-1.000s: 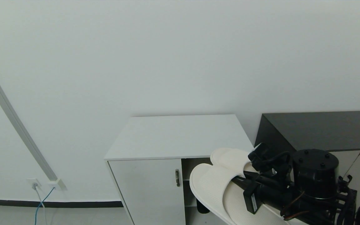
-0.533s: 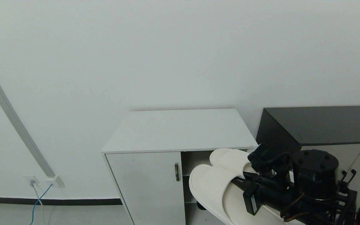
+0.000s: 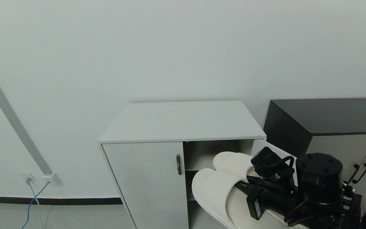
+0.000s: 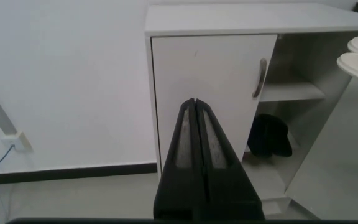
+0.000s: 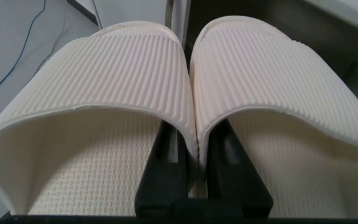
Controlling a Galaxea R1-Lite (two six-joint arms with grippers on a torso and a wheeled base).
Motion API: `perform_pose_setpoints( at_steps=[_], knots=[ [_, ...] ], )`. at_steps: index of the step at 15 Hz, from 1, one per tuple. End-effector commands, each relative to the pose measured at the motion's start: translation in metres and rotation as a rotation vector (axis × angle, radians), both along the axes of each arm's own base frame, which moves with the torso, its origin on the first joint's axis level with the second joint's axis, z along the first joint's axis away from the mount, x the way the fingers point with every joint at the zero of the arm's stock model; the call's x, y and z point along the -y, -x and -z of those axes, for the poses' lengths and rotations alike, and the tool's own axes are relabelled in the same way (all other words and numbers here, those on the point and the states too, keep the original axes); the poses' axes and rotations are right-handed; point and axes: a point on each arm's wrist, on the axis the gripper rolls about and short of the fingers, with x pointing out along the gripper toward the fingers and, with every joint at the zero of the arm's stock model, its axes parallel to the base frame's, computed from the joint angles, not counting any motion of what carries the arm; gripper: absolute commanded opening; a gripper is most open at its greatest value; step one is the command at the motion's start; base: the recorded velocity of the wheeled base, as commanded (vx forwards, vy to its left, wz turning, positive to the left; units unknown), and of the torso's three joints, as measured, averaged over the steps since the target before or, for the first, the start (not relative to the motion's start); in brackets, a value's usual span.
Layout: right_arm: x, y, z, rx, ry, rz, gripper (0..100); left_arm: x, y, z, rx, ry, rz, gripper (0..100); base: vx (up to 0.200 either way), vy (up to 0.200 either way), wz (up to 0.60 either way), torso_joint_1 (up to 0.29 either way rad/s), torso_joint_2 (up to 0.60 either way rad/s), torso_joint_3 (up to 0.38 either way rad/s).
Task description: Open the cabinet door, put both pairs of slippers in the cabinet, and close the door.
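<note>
A white cabinet [image 3: 179, 121] stands against the wall with its left door [image 3: 145, 181] closed and its right door [image 3: 275, 152] swung open. A pair of white slippers [image 3: 214, 187] hangs in front of the open half, toes toward the shelves. My right gripper [image 5: 194, 143] is shut on the two inner walls of the white slippers [image 5: 123, 93]. My left gripper [image 4: 195, 104] is shut and holds nothing, in front of the closed door [image 4: 210, 74] near its handle [image 4: 263, 78]. A black object [image 4: 270, 134] lies low inside the cabinet, under a shelf [image 4: 291, 92].
A black-topped cabinet [image 3: 329, 114] with dark handles [image 3: 359, 173] stands right of the white one, just behind the open door. Wall sockets with cables [image 3: 30, 183] and a slanted wall conduit [image 3: 8, 111] are at the left. Bare floor [image 4: 73, 199] lies before the cabinet.
The whole head picture has shifted, so the camera moved: the cabinet sits higher in it, with more of its inside and open door showing. The white slippers stay held in my right gripper.
</note>
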Motion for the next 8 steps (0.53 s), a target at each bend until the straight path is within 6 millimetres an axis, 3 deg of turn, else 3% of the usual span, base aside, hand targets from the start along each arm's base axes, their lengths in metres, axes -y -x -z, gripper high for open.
perform_pose_setpoints(
  at_steps=[1,8],
  knots=[
    [-0.0003,0.0001,0.0007,-0.002,0.002,-0.001,0,0.0000,0.0000,0.0001,0.000,0.000,0.000,0,0.000,0.000,0.00,-0.232,0.55,0.325],
    [-0.0003,0.0001,0.0007,-0.002,0.002,-0.001,0,0.0000,-0.0001,0.0000,-0.002,0.000,0.000,0,0.000,0.000,0.00,-0.209,0.53,0.325]
  ],
)
